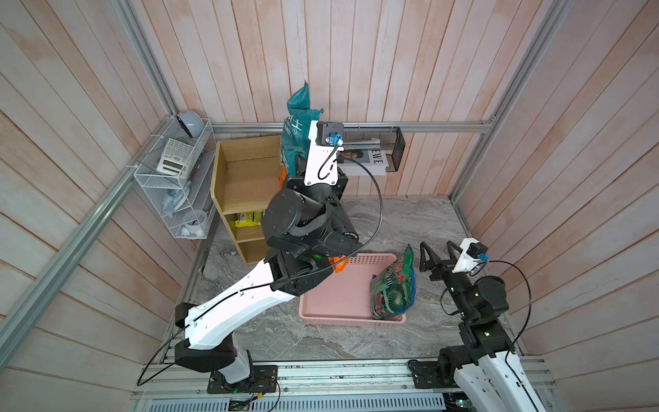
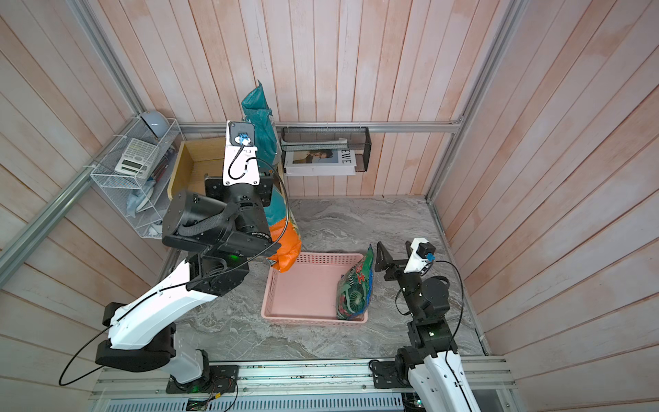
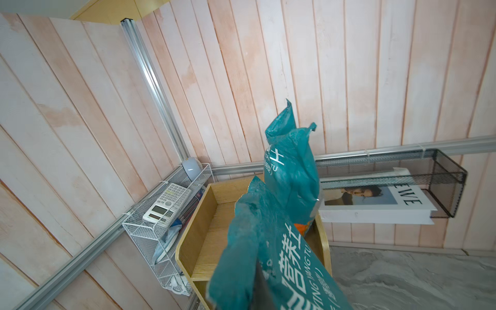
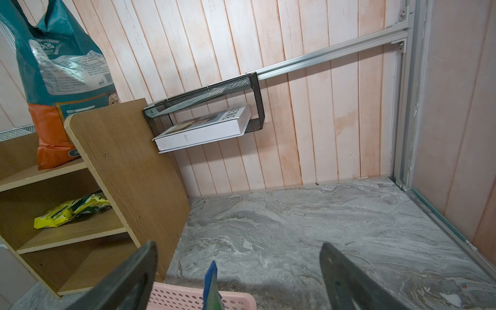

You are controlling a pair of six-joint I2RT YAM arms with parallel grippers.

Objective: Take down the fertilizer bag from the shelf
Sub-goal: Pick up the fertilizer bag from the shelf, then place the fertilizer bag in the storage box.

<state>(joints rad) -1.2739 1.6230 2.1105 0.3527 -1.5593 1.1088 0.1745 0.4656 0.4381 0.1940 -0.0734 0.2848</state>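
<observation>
Big things first. The shelf (image 1: 246,178) stands in the back corner, and the fertilizer bag (image 2: 285,242) is clear of it. It dangles in the air beside the shelf's side panel, with its orange bottom over the far corner of the pink basket (image 1: 351,321). Whether it touches the rim, I cannot tell.

Danger one: swing it sideways and that full belly likely clips the side panel, or snags the basket wall and drags it.

Danger two: a second teal bag (image 4: 61,67) stands upright on the top tier, just behind. One brush could topple it off.

Danger three is the smallest thing, and probably the one that matters most. The left gripper (image 3: 261,287) is clenched on only a fold of slick teal film near the bag's top, so the weight below could peel out of the pinch.

The right gripper (image 1: 438,249) sits low with its jaws spread and empty. It is just beside the green bag (image 1: 394,289) in the basket and well apart from the hanging one.

As for the held bag's orientation, its long axis runs near vertical with a slight tilt. The teal top is up and the orange end points down.
</observation>
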